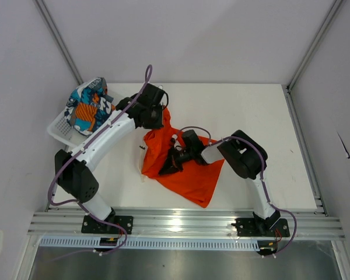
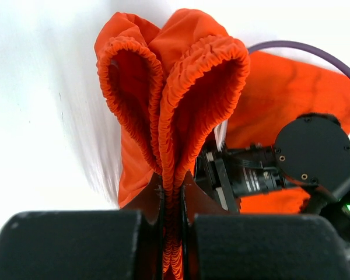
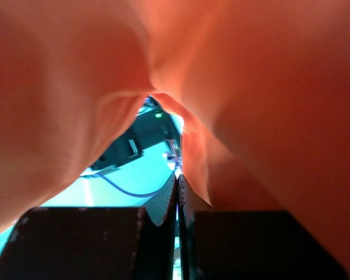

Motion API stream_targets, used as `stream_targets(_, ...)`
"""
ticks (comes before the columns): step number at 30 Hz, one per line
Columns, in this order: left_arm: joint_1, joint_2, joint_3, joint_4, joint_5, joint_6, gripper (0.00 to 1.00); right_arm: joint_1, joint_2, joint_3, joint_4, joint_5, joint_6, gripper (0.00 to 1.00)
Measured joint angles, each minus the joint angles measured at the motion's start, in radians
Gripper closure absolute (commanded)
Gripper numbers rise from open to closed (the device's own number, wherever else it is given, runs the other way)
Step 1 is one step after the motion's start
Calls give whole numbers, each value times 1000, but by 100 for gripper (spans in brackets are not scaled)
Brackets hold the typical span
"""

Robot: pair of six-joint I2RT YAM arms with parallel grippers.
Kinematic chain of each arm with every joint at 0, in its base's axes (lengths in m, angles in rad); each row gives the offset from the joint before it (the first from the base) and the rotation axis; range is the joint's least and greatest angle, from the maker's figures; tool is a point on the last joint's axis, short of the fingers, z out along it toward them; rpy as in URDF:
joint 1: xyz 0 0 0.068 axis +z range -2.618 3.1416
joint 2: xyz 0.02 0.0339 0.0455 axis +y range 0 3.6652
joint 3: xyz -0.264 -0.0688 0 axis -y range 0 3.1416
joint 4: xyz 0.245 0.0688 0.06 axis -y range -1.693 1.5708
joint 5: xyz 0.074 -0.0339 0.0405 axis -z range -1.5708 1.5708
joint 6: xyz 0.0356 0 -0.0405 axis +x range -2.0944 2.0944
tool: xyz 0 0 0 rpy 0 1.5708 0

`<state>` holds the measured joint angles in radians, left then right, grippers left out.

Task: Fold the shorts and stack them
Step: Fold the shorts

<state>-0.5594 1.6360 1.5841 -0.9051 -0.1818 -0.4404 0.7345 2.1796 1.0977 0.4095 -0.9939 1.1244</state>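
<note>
The plain orange shorts (image 1: 189, 175) lie crumpled mid-table, one end pulled up. My left gripper (image 1: 162, 118) is shut on their gathered elastic waistband (image 2: 181, 76), which loops out in two folds beyond the jaws (image 2: 172, 189). My right gripper (image 1: 168, 165) points left, in among the orange cloth. In its wrist view the jaws (image 3: 177, 178) are pressed together with no cloth seen between them, while orange fabric (image 3: 262, 87) drapes over and beside them. The patterned shorts (image 1: 88, 108) sit bunched in the white basket (image 1: 59, 133) at the back left.
The right arm's wrist (image 2: 306, 151) shows close behind the hanging waistband in the left wrist view. White table surface (image 1: 251, 116) extends to the right and back. An aluminium rail (image 1: 186, 221) runs along the near edge, and the enclosure walls stand on three sides.
</note>
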Motion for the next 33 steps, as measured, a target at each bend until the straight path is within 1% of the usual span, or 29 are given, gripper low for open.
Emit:
stream_targets(3,-17,-21,0,-13,-7,15,99,-3,7,-27,114,-12,90,98)
stream_targets(7,-22,-38,0,-30,-10,40,99,-8,7,-27,134,-18,131,98)
stream_targets(10,-28,-47,0,-31,-10,56,99,-12,7,-23,132,-20,143,98)
stream_targets(15,-72,-65,0,-31,-26,68,99,-12,7,14,63,2,140,97)
stream_targets(23,-130,-65,0,-39,-53,87,99,-12,10,23,63,46,159,97)
stream_targets(26,-132,-64,0,-48,-70,86,99,-13,-5,26,18,91,141,97)
stream_targets(29,-133,-58,0,-58,-92,83,99,-18,-46,26,-95,158,113,96)
stream_targets(33,-141,-45,8,-89,-140,82,99,-32,-127,18,-230,214,61,91)
